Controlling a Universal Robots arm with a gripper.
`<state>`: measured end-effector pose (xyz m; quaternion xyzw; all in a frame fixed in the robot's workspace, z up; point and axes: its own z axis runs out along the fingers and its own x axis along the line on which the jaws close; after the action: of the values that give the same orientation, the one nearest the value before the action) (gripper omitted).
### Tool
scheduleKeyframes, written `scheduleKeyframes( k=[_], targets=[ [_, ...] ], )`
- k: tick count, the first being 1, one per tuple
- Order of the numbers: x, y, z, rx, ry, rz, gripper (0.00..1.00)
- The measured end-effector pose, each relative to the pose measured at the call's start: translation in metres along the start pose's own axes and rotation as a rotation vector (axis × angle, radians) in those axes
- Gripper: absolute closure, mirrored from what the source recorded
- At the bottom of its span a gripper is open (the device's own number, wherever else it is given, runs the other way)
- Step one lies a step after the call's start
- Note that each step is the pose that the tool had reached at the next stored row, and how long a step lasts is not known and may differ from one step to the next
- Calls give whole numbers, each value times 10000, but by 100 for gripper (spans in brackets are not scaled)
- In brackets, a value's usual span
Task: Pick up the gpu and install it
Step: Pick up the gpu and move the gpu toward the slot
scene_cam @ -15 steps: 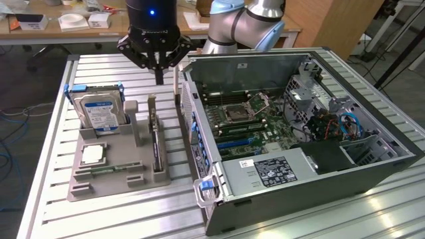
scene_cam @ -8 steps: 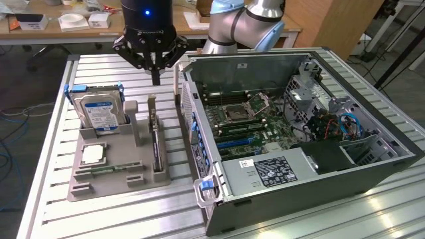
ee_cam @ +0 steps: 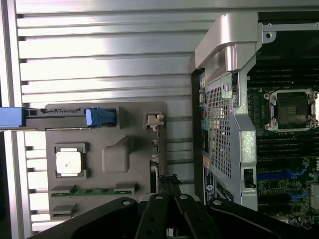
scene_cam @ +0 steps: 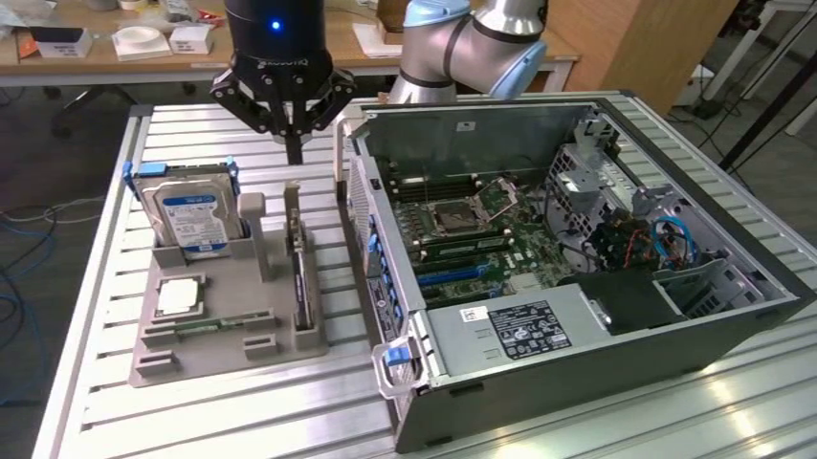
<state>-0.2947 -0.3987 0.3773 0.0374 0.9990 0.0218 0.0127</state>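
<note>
Nearest the exterior camera, the open black-and-silver computer case is lying on its side on the ribbed aluminium table, with its silver power supply box facing up. Just beside it, on the exterior view's left, the grey plastic parts tray is holding a narrow green memory stick and a square silver processor. The gpu, a thin flat black card, is standing on edge in the tray slot nearest the case, whose wall is rising close alongside. Farther back, the silver blue-labelled hard drive is standing upright. The black gripper is hovering above the card's far end, apart from it, jaws clenched on nothing.
</note>
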Motion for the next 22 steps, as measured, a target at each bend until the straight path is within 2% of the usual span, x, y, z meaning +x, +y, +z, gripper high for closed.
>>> scheduleKeyframes(
  k=[12,13,14,16,17,19,22],
  targets=[
    [0,0,0,0,0,0,89],
    [0,0,0,0,0,0,83],
    [0,0,0,0,0,0,83],
    [0,0,0,0,0,0,71],
    [0,0,0,0,0,0,71],
    [0,0,0,0,0,0,59],
    [0,0,0,0,0,0,53]
  ],
)
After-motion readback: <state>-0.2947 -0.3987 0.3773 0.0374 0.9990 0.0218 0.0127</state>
